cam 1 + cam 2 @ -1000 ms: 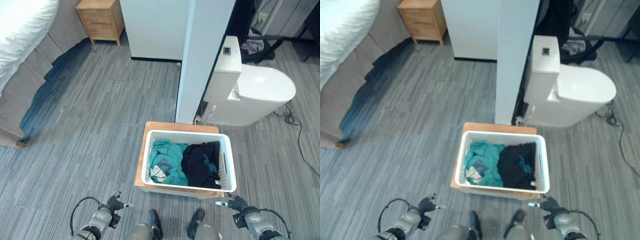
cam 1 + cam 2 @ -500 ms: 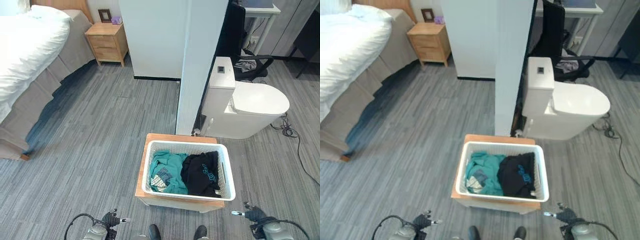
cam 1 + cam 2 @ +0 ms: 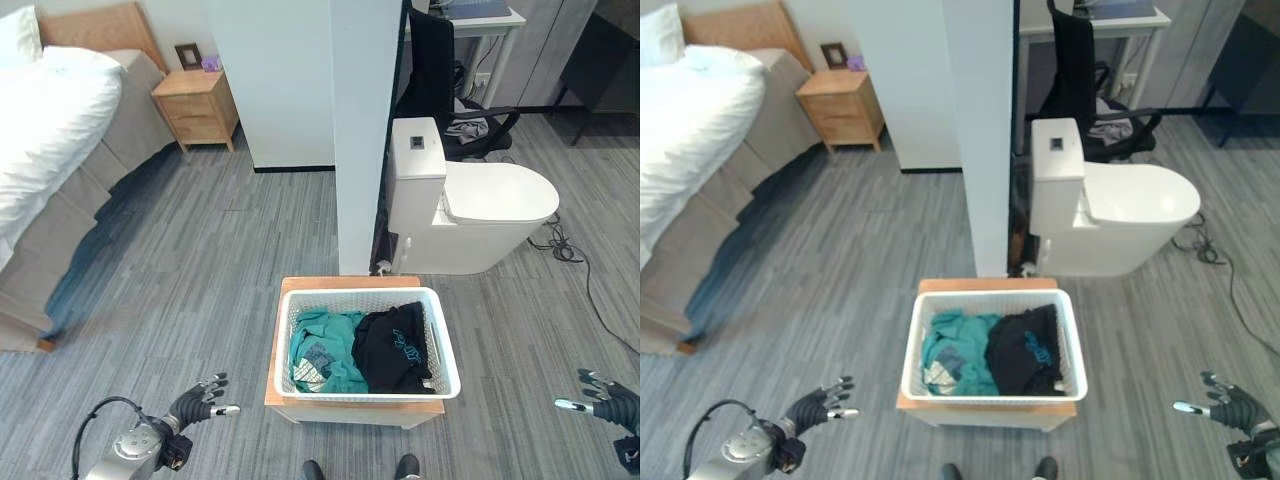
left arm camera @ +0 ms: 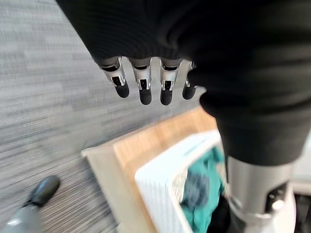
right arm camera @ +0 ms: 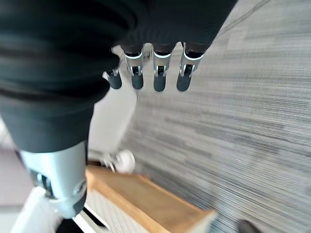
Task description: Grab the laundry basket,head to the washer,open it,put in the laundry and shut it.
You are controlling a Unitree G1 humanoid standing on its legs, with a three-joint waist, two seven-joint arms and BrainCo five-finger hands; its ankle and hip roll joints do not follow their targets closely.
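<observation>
- White plastic laundry basket (image 3: 365,385) sits on a low wooden stand (image 3: 345,405) on the grey floor (image 3: 200,270); take the basket as your landmark.
- You can see a teal garment (image 3: 322,345) in its left half and a black garment (image 3: 392,345) in its right half.
- Your left hand (image 3: 200,398) hangs low to the basket's left, well apart from it, fingers straight and spread, holding nothing.
- Your right hand (image 3: 605,398) hangs off to the basket's right, well apart too, fingers likewise straight and empty.
- Just beyond the basket stands a white partition wall (image 3: 365,130), its end almost at the stand's far edge.
- Beyond and to the right of the basket you have a white toilet (image 3: 470,205), with a black cable (image 3: 585,275) on the floor past it.
- Farther back on that side are a black chair (image 3: 445,75) and a desk (image 3: 480,15).
- Far to the left of the basket lies a bed (image 3: 50,130) with white bedding, and a wooden nightstand (image 3: 195,105) stands beside it.
</observation>
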